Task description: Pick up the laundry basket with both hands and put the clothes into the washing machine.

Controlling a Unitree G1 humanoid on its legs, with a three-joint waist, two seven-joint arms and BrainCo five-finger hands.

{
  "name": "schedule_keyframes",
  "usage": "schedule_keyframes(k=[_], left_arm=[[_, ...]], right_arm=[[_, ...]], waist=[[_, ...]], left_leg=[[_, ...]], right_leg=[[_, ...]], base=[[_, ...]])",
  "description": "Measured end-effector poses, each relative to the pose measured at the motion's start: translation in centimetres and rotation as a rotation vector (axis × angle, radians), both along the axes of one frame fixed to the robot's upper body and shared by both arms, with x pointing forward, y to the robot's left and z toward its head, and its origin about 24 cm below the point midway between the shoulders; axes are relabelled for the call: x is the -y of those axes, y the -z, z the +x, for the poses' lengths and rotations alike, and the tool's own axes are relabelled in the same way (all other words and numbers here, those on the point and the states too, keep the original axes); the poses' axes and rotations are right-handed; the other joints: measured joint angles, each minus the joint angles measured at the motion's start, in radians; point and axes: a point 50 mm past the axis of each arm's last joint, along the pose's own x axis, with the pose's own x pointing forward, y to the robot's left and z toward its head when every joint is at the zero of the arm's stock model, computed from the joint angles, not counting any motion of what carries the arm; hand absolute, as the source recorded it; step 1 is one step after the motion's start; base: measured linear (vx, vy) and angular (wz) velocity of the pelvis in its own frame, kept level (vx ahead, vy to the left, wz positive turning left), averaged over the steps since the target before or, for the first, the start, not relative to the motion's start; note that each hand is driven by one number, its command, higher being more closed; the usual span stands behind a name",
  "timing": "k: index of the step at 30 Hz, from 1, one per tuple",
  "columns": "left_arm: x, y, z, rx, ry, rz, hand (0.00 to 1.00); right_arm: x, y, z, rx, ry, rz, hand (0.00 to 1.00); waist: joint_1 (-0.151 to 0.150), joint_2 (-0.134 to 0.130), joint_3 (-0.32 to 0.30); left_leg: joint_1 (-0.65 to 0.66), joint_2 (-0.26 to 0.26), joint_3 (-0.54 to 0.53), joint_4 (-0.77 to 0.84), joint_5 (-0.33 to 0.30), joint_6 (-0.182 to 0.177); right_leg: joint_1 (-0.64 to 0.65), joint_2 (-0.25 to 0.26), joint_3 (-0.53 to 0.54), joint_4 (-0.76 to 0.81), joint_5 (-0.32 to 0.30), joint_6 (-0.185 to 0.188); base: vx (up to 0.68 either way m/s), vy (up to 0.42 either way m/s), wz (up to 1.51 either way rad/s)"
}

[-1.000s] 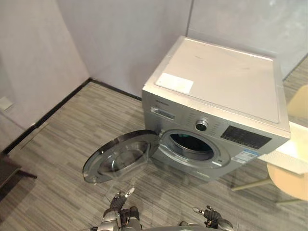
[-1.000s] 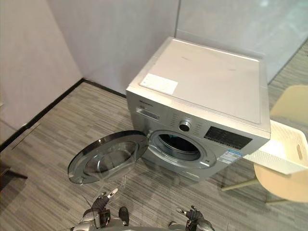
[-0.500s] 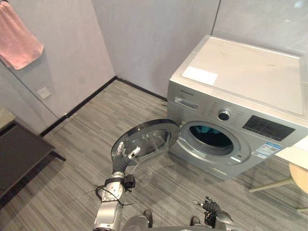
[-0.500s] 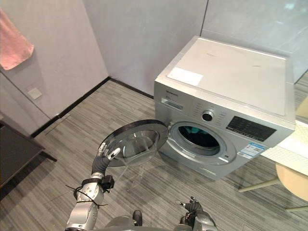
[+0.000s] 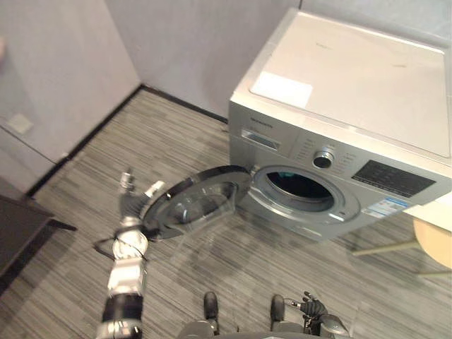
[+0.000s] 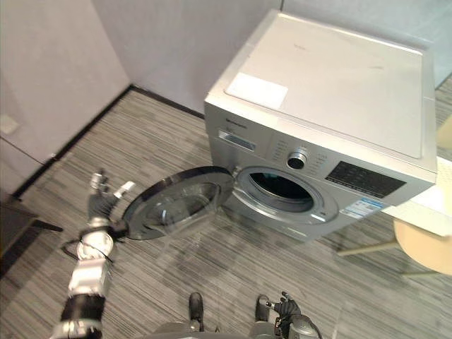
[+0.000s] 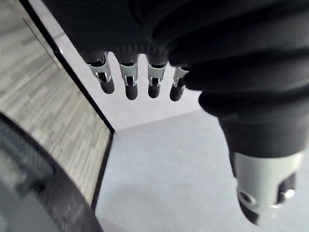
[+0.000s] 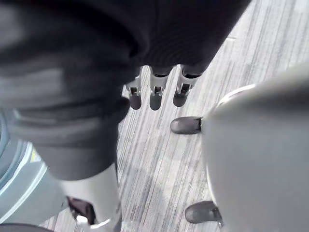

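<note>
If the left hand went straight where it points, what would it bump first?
Probably the grey wall; the left hand points past the open door's rim, though depth is unclear.

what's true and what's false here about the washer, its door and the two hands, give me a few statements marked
1. The washer has its door swung open. True.
2. The left hand is clenched round the door's rim. False: its fingers are straight, raised beside the door's outer edge.
3. The right hand holds a basket. False: it hangs low near the floor and holds nothing.
4. A white label lies on the washer's top. True.
</note>
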Motion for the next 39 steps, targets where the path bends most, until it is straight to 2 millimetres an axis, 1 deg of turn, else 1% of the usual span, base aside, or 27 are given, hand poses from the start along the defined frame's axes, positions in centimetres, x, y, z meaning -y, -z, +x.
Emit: schedule_keyframes(k=[1, 3, 5, 7, 9, 10, 11, 13, 14, 15, 16, 18, 19, 21, 22, 24, 25, 26, 27, 28, 29, 31, 32, 33, 35, 37, 39], left_arm=[[-0.9, -0.4, 0.4, 0.001, -0.031, 0.006, 0.00], [-3.5, -2.4, 2.0, 0.005, -0.127, 0.025, 0.00], [-5.0, -3.5, 2.8, 0.006, -0.171, 0.025, 0.00], [-6.0, -3.7, 3.3, -0.021, -0.200, -0.009, 0.00], [-6.2, -2.5, 3.6, -0.095, -0.197, -0.020, 0.00], [-5.8, -0.4, 3.2, -0.186, -0.167, -0.029, 0.00], [-5.8, 0.1, 3.1, -0.209, -0.162, -0.033, 0.00], [-5.0, 3.3, 1.9, -0.329, -0.143, -0.082, 0.00], [-3.9, 5.6, 0.9, -0.403, -0.121, -0.125, 0.00], [-2.8, 7.3, -0.1, -0.428, -0.113, -0.139, 0.00], [-2.4, 7.9, -0.5, -0.444, -0.107, -0.143, 0.00], [-0.7, 10.3, -2.2, -0.546, -0.032, -0.108, 0.00], [-0.2, 11.0, -2.7, -0.568, -0.019, -0.108, 0.00], [2.3, 13.9, -5.4, -0.694, 0.090, -0.055, 0.00], [3.0, 14.5, -6.0, -0.720, 0.128, -0.048, 0.00], [6.8, 17.0, -8.4, -0.836, 0.306, -0.040, 0.00], [7.7, 17.4, -9.0, -0.864, 0.358, -0.020, 0.00], [9.6, 18.1, -9.8, -0.911, 0.486, 0.040, 0.00], [11.0, 18.3, -10.0, -0.935, 0.591, 0.100, 0.00], [12.8, 18.5, -10.1, -0.959, 0.735, 0.191, 0.00], [13.9, 18.5, -10.0, -0.969, 0.804, 0.239, 0.00], [17.6, 18.1, -9.4, -0.959, 1.002, 0.331, 0.00], [19.2, 17.7, -8.9, -0.929, 1.056, 0.342, 0.00], [20.5, 17.1, -8.1, -0.893, 1.089, 0.350, 0.00], [23.1, 14.4, -5.0, -0.754, 1.116, 0.345, 0.00], [23.4, 12.8, -3.1, -0.674, 1.085, 0.316, 0.00], [22.4, 10.9, -0.7, -0.580, 0.975, 0.229, 0.00]], right_arm=[[0.0, 0.0, 0.1, 0.005, 0.003, 0.000, 0.00], [0.3, -0.1, 0.0, 0.011, 0.011, -0.006, 0.00], [0.3, -0.2, 0.2, 0.019, 0.011, -0.005, 0.00], [0.2, -0.3, 0.3, 0.025, 0.014, -0.002, 0.00], [-0.1, -0.4, 0.7, 0.045, 0.021, 0.009, 0.00], [-0.3, -0.5, 0.9, 0.058, 0.029, 0.020, 0.00], [-0.3, -0.5, 0.9, 0.061, 0.033, 0.024, 0.00], [-0.6, -0.5, 1.0, 0.067, 0.037, 0.034, 0.00], [-0.7, -0.5, 1.0, 0.067, 0.035, 0.038, 0.00], [-0.7, -0.5, 1.1, 0.070, 0.025, 0.044, 0.00], [-0.8, -0.5, 1.1, 0.071, 0.018, 0.046, 0.00], [-0.8, -0.6, 1.4, 0.077, 0.010, 0.048, 0.00], [-0.8, -0.6, 1.5, 0.079, 0.009, 0.048, 0.00], [-0.8, -0.6, 1.3, 0.074, 0.011, 0.048, 0.00], [-0.8, -0.5, 1.1, 0.070, 0.014, 0.047, 0.00], [-0.4, -0.2, 0.1, 0.040, 0.026, 0.040, 0.00], [-0.3, -0.1, -0.2, 0.033, 0.030, 0.038, 0.00], [-0.3, 0.1, -0.8, 0.015, 0.038, 0.041, 0.00], [-0.2, 0.2, -1.2, 0.007, 0.046, 0.044, 0.00], [-0.2, 0.2, -1.4, 0.003, 0.061, 0.050, 0.00], [-0.3, 0.2, -1.4, 0.004, 0.064, 0.055, 0.00], [-0.6, 0.2, -1.3, 0.011, 0.084, 0.070, 0.00], [-0.6, 0.3, -1.4, 0.009, 0.107, 0.075, 0.00], [-0.4, 0.3, -1.7, 0.003, 0.129, 0.074, 0.00], [0.6, 0.8, -4.0, -0.056, 0.213, 0.056, 0.00], [1.0, 1.2, -6.1, -0.122, 0.271, 0.050, 0.00], [1.6, 1.6, -8.9, -0.205, 0.333, 0.040, 0.00]], waist=[[-0.001, -0.008, 0.005], [-0.014, -0.030, 0.023], [-0.020, -0.042, 0.038], [-0.021, -0.045, 0.046], [-0.019, -0.047, 0.071], [-0.018, -0.051, 0.086], [-0.018, -0.052, 0.089], [-0.018, -0.060, 0.098], [-0.018, -0.061, 0.100], [-0.016, -0.061, 0.099], [-0.011, -0.060, 0.100], [0.008, -0.049, 0.102], [0.009, -0.044, 0.100], [0.012, -0.031, 0.091], [0.012, -0.028, 0.089], [0.013, 0.004, 0.066], [0.014, 0.004, 0.060], [0.013, 0.007, 0.045], [0.011, 0.006, 0.037], [-0.001, -0.002, 0.028], [-0.009, -0.001, 0.025], [-0.050, -0.020, 0.016], [-0.064, -0.031, 0.012], [-0.082, -0.040, 0.007], [-0.105, -0.043, 0.002], [-0.119, -0.028, 0.002], [-0.137, 0.013, -0.011]], left_leg=[[-0.005, 0.004, 0.008, 0.001, 0.000, 0.000], [-0.024, 0.016, 0.022, 0.011, 0.000, 0.000], [-0.051, 0.023, 0.029, 0.034, -0.001, 0.001], [-0.074, 0.028, 0.032, 0.046, -0.002, 0.002], [-0.093, 0.031, 0.032, 0.067, -0.010, 0.010], [-0.101, 0.030, 0.034, 0.074, -0.014, 0.010], [-0.101, 0.030, 0.034, 0.074, -0.015, 0.010], [-0.105, 0.029, 0.039, 0.075, -0.016, 0.009], [-0.108, 0.029, 0.052, 0.076, -0.016, 0.008], [-0.107, 0.030, 0.062, 0.077, -0.017, 0.008], [-0.103, 0.030, 0.066, 0.077, -0.018, 0.005], [-0.084, 0.031, 0.095, 0.074, -0.020, 0.003], [-0.079, 0.030, 0.100, 0.072, -0.020, 0.003], [-0.031, 0.011, 0.116, 0.047, -0.020, -0.002], [-0.013, 0.004, 0.118, 0.035, -0.017, -0.005], [0.042, -0.003, 0.132, -0.010, -0.006, -0.017], [0.049, -0.003, 0.133, -0.011, -0.006, -0.017], [0.064, -0.003, 0.135, -0.011, -0.006, -0.017], [0.074, -0.005, 0.140, -0.011, -0.006, -0.017], [0.084, -0.007, 0.152, -0.011, -0.007, -0.017], [0.090, -0.007, 0.164, -0.011, -0.007, -0.016], [0.094, -0.007, 0.222, -0.011, -0.013, -0.009], [0.096, -0.009, 0.252, -0.011, -0.017, -0.005], [0.096, -0.011, 0.275, -0.011, -0.023, -0.005], [0.118, -0.018, 0.327, -0.011, -0.039, -0.010], [0.132, -0.015, 0.335, -0.011, -0.045, -0.013], [0.135, -0.002, 0.331, -0.011, -0.047, -0.018]], right_leg=[[-0.011, 0.004, 0.006, 0.000, 0.009, -0.003], [-0.037, 0.010, 0.016, 0.000, 0.043, -0.008], [-0.056, 0.016, 0.016, 0.000, 0.072, -0.018], [-0.077, 0.020, 0.016, 0.000, 0.096, -0.021], [-0.086, 0.022, 0.016, 0.000, 0.111, -0.028], [-0.092, 0.022, 0.016, 0.003, 0.112, -0.030], [-0.093, 0.022, 0.016, 0.004, 0.112, -0.030], [-0.104, 0.022, 0.020, 0.007, 0.112, -0.030], [-0.110, 0.022, 0.024, 0.007, 0.112, -0.030], [-0.114, 0.023, 0.035, 0.007, 0.112, -0.030], [-0.114, 0.023, 0.044, 0.007, 0.112, -0.030], [-0.113, 0.023, 0.070, 0.008, 0.110, -0.029], [-0.112, 0.023, 0.073, 0.009, 0.108, -0.027], [-0.094, 0.008, 0.085, 0.037, 0.051, -0.014], [-0.087, 0.003, 0.089, 0.046, 0.029, -0.012], [-0.070, 0.002, 0.098, 0.079, -0.006, 0.001], [-0.065, 0.002, 0.098, 0.083, -0.014, 0.004], [-0.055, 0.001, 0.100, 0.088, -0.026, 0.008], [-0.054, 0.001, 0.104, 0.089, -0.031, 0.014], [-0.053, 0.002, 0.119, 0.091, -0.032, 0.016], [-0.054, 0.003, 0.132, 0.091, -0.032, 0.016], [-0.068, 0.007, 0.186, 0.082, -0.025, 0.023], [-0.075, 0.008, 0.210, 0.071, -0.016, 0.030], [-0.080, 0.008, 0.230, 0.055, -0.003, 0.026], [-0.081, 0.006, 0.267, 0.036, 0.036, 0.025], [-0.073, 0.010, 0.271, 0.036, 0.043, 0.028], [-0.066, 0.016, 0.260, 0.028, 0.043, 0.023]], base=[[0.01, -0.001, -0.49], [-0.01, 0.019, -0.30], [-0.01, 0.026, -0.10], [-0.01, 0.033, -0.05], [-0.02, 0.047, 0.00], [-0.03, 0.042, -0.01], [-0.03, 0.042, -0.03], [-0.02, 0.016, -0.13], [-0.01, 0.004, -0.25], [0.00, 0.001, -0.24], [0.01, -0.005, -0.33], [-0.01, -0.011, -0.34], [-0.02, -0.012, -0.22], [-0.02, -0.005, -0.13], [-0.02, -0.004, -0.12], [-0.04, -0.003, -0.07], [0.00, 0.000, 0.00], [-0.02, -0.007, -0.04], [-0.05, 0.002, -0.14], [-0.05, 0.007, -0.23], [-0.06, 0.009, -0.40], [-0.03, -0.002, -0.77], [-0.02, 0.003, -0.93], [0.00, 0.010, -0.87], [0.03, -0.003, -0.75], [0.04, -0.029, -0.34], [0.09, -0.057, -0.04]])
